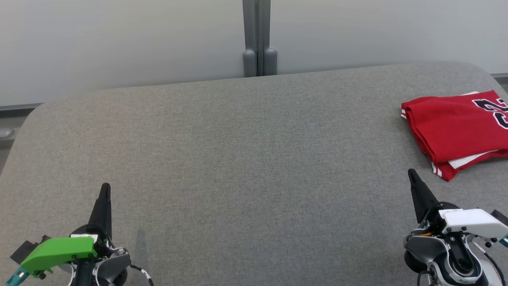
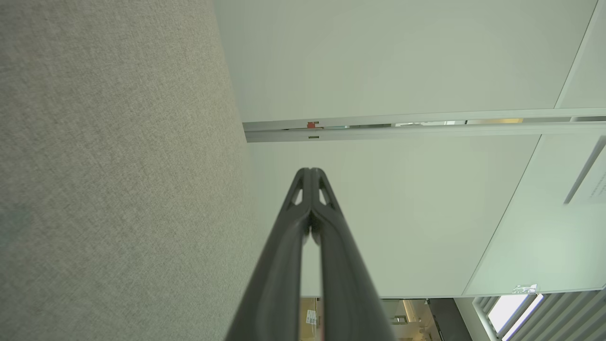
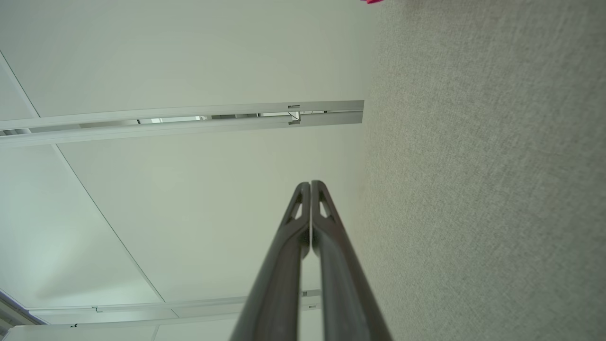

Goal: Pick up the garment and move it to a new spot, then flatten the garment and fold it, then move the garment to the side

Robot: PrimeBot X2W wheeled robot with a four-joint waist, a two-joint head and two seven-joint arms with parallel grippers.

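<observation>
Head view, step: The red jersey garment with white trim and dark numerals (image 1: 456,127) lies folded in a compact stack at the far right of the grey fabric-covered table (image 1: 238,159), and the picture's right edge cuts it off. Judging by that, the folding and the move to the side look done, and the task is at or near its end.
Head view, next move: Probably nothing more than keeping both arms clear. If the stack must go further aside, the right arm is the nearer one and would have to open its fingers first.
Head view, left gripper: The left gripper (image 1: 105,186) is at the lower left with its dark fingers pressed together, holding nothing. It is well apart from the garment, with bare table between them.
Head view, right gripper: The right gripper (image 1: 412,172) is at the lower right, closed and empty. Its tip points up toward the stack's near corner, near it but not touching.
Left wrist view: The two fingers meet at their tips with nothing between them. Grey table cloth lies to one side and a pale wall panel (image 2: 402,61) lies beyond.
Right wrist view: The fingers are likewise together and empty, beside the table cloth. A sliver of red shows at the top edge, presumably the garment, apart from the fingertips.
</observation>
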